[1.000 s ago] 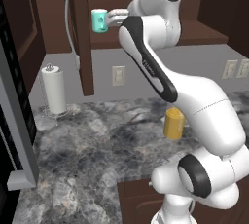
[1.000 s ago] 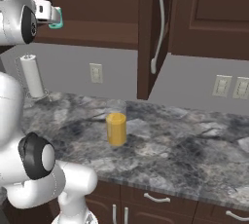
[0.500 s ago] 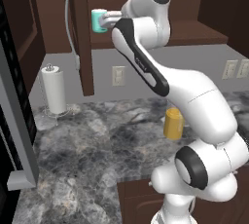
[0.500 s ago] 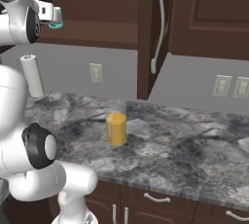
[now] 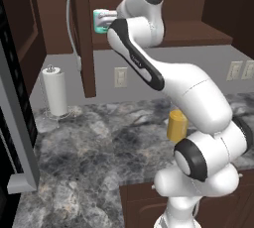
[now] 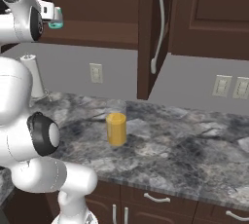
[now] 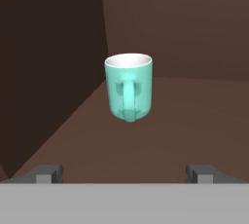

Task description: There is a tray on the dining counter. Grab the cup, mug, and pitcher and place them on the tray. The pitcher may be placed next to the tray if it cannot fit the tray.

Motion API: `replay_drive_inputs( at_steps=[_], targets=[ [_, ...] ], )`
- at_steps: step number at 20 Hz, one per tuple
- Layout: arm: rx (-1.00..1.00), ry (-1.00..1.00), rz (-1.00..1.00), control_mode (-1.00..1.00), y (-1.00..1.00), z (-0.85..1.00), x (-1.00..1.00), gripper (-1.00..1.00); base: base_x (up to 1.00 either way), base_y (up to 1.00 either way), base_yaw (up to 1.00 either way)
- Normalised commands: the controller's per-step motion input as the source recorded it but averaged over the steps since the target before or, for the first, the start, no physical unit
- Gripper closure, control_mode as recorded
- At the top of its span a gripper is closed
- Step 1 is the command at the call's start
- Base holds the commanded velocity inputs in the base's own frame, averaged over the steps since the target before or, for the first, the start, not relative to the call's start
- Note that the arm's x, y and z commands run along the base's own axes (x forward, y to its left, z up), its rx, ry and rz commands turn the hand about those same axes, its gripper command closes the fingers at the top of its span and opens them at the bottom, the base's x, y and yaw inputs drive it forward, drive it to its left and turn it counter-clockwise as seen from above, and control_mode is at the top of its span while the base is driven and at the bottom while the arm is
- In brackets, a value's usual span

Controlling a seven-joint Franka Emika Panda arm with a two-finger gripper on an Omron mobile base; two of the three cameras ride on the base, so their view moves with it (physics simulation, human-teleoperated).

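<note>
The gripper (image 7: pixel 124 173), jaws fully apart and holding nothing, faces the upright mug (image 7: pixel 129 87) standing near the cabinet shelf's (image 7: pixel 194 125) left wall.

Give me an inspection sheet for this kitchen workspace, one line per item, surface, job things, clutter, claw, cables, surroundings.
Surface: grey-and-black marbled counter, with the cup on it.
Job's things: teal mug upright on a brown cabinet shelf, handle facing the hand camera; yellow cup upright on the counter.
Clutter: paper towel roll on a stand near the wall.
Claw: claw open, raised to shelf level and aimed at the mug, not touching it.
Cables: nothing seen.
Surroundings: dark wood wall cabinets, one door open; wall outlets; drawers under the counter.
</note>
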Motion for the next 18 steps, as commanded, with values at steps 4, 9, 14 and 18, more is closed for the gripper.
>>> replay_drive_inputs(
  at_steps=[4,9,14,18],
  targets=[
    [0.0,0.0,0.0,-1.0,0.0,0.0,0.26,-1.0,0.0,0.0,0.0],
    [0.0,0.0,0.0,-1.0,0.0,0.0,0.26,-1.0,0.0,0.0,0.0],
    [0.0,0.0,0.0,-1.0,0.01,0.0,0.28,-1.0,0.0,0.0,0.0],
    [0.0,0.0,0.0,-1.0,0.04,0.0,0.23,-1.0,0.0,0.0,0.0]
  ],
)
